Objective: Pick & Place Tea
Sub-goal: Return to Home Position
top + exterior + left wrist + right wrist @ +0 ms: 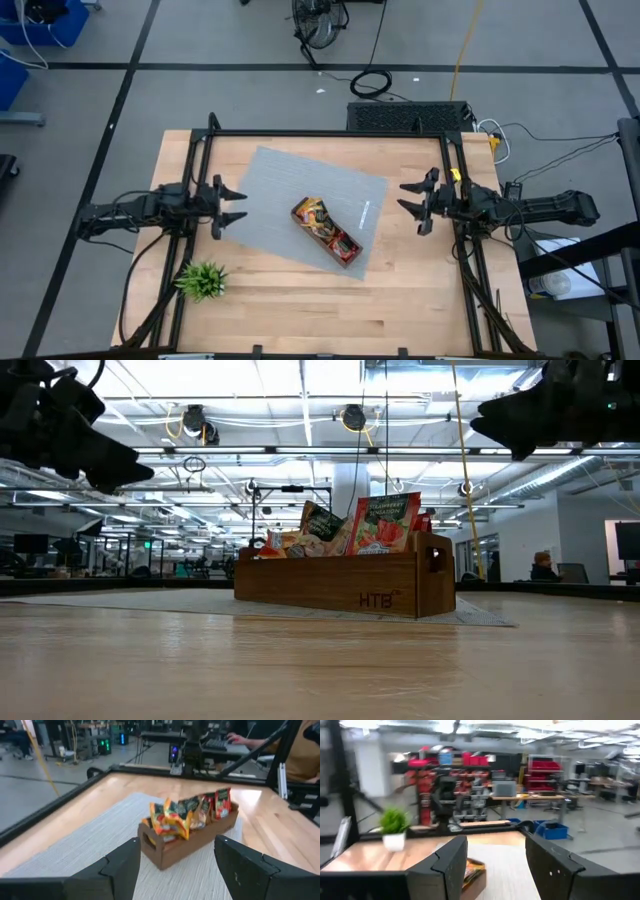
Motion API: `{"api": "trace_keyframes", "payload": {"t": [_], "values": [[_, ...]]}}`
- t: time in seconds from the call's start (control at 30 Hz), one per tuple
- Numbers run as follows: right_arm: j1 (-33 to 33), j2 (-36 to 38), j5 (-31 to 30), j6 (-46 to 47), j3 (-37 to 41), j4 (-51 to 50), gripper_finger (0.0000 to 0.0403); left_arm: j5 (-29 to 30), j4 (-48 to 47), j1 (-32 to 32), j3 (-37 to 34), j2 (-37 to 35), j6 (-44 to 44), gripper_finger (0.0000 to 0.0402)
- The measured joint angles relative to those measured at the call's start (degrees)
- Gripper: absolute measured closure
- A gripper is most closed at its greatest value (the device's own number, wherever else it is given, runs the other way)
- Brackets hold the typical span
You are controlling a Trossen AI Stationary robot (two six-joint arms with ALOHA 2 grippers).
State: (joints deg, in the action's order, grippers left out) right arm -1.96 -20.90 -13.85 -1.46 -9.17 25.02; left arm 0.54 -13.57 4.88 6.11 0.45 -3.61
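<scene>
tea sachets [320, 218] are seen gathered inside the wooden tray [350, 257], which is set aslant on a grey woven mat [285, 180] near the middle of the wooden table [400, 300]. in the low view the sachets [384, 522] are shown standing and leaning above the tray's front wall [330, 588], with red, orange-yellow and green prints mixed together.

the left gripper [238, 205] is held over the mat's left edge, raised above the table and well apart from the tray. its fingers [120, 870] are spread wide with nothing between them, and in the left wrist view the tray [200, 837] is framed in the gap, farther off.

the right gripper [404, 197] is held just beside the mat's right edge, likewise raised and well apart from the tray. its fingers [445, 865] are also apart and empty, and a corner of the tray [476, 879] is caught between them in the right wrist view.

a small green plant [202, 280] is placed on the bare wood off the mat's left corner, by the left arm. beyond the table a person's hand [239, 739] is seen at a keyboard [217, 742].
</scene>
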Motion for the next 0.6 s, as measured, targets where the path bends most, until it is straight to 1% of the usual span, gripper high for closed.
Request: {"api": "trace_keyframes", "payload": {"t": [0.1,0.13,0.33,0.47,0.6], "values": [[0.0,1.1,4.65,-1.85,0.0,-3.26,0.0218,0.0,-0.99,0.26,0.0,0.02,-0.25,0.0148],[-0.04,1.53,5.29,-1.62,0.0,-4.45,0.0218,0.0,-1.16,0.31,0.0,0.02,-0.72,0.0149],[-0.04,4.85,5.19,1.01,2.65,-6.16,0.0218,0.0,-1.26,0.31,0.0,0.02,-1.69,0.0148],[-0.03,10.0,5.81,1.26,4.38,-6.63,0.0218,0.0,-1.26,0.31,0.0,0.02,-1.69,0.0148],[-0.02,16.5,11.25,2.64,4.79,-12.06,0.0218,0.0,-1.29,0.29,0.0,0.02,-1.75,0.0148]]}}
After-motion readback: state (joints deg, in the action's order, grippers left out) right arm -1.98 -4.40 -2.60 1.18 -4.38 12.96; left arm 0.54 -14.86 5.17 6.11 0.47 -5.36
